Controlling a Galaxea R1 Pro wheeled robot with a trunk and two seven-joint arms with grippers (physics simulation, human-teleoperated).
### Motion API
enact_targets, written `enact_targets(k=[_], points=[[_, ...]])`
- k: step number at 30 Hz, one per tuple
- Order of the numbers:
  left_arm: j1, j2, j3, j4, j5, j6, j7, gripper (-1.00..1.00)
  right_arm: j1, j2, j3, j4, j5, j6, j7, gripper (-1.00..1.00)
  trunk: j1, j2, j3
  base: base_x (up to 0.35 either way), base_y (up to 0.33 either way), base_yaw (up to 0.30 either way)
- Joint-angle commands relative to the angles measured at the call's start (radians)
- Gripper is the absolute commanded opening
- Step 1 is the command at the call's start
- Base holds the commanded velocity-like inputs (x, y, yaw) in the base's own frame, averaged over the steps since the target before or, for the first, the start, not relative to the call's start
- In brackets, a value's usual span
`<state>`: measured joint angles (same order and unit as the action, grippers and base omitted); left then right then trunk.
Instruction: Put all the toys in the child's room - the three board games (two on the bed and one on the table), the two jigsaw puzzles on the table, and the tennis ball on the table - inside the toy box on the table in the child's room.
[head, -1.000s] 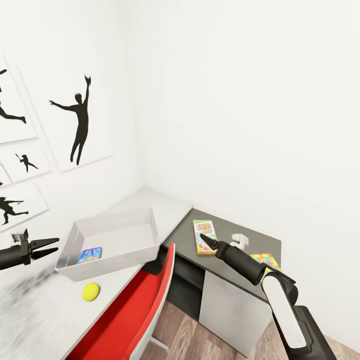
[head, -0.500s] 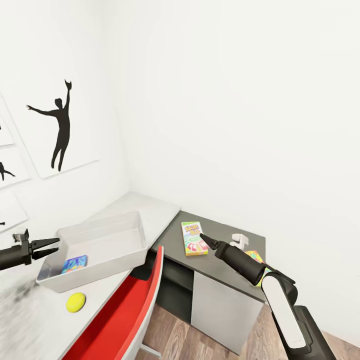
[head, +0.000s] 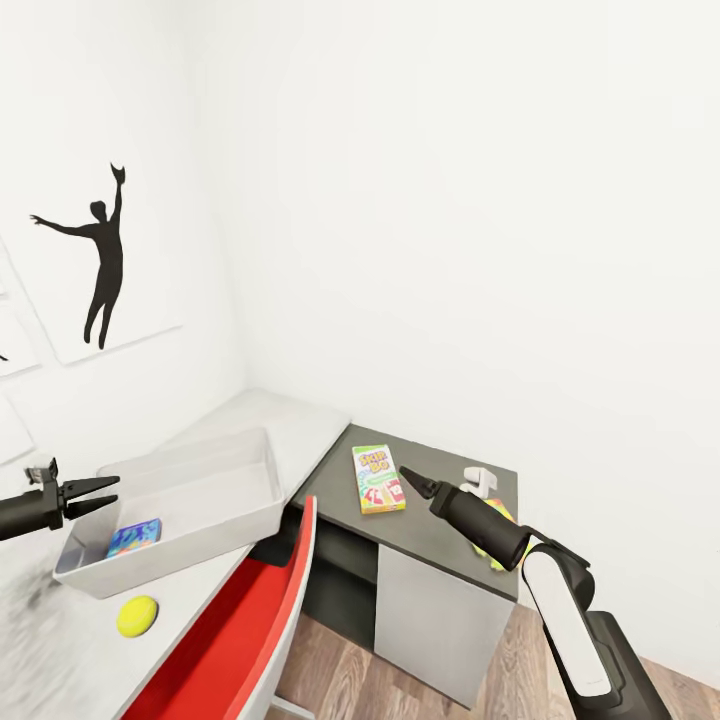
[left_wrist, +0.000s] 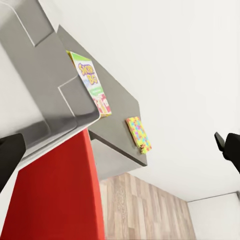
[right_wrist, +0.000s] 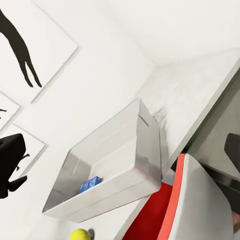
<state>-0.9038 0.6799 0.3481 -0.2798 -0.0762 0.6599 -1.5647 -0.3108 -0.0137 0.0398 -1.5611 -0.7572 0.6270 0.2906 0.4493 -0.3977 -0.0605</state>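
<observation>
The grey toy box (head: 190, 548) stands on the white table (head: 290, 420), with a blue game box (head: 134, 537) lying inside it. A yellow tennis ball (head: 137, 615) rests on the table just in front of the box. On the dark desk (head: 440, 530) lies the green Skip-Bo board game (head: 378, 478). A colourful jigsaw puzzle (left_wrist: 138, 134) lies further right, partly hidden by my right arm in the head view. My left gripper (head: 95, 494) hangs open at the toy box's left end. My right gripper (head: 408, 478) hovers open just right of the Skip-Bo box, holding nothing.
A red chair (head: 250, 620) is pushed in where the two desks meet, below the toy box. A small white part (head: 478, 480) sits on my right arm at the wrist. Silhouette posters (head: 100, 260) hang on the left wall. Wooden floor (head: 340, 680) lies below.
The whole picture has slid left as the view turned right. My right gripper's tip, which overlapped the Skip-Bo box before, now sits just to its right. The left gripper holds its place.
</observation>
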Motion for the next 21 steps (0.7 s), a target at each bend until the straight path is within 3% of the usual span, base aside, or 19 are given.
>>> enact_targets(k=[1,15,21], points=[[-0.001,0.0,0.005,0.0,-0.008,0.01,-0.006,1.0,-0.001,0.0,0.0,0.0,-0.002,0.004,0.001,1.0,0.001,-0.002,-0.002,0.0,0.0,-0.052],[-0.001,-0.005,0.003,-0.004,-0.01,0.007,-0.006,1.0,0.037,-0.004,-0.008,0.001,-0.014,0.004,0.016,1.0,0.001,-0.002,-0.002,0.0,0.0,-0.24],[-0.001,-0.037,0.002,-0.005,-0.01,-0.033,-0.006,1.0,0.048,-0.004,-0.01,0.001,-0.014,0.001,0.018,1.0,0.001,-0.002,-0.002,0.0,0.0,-0.279]])
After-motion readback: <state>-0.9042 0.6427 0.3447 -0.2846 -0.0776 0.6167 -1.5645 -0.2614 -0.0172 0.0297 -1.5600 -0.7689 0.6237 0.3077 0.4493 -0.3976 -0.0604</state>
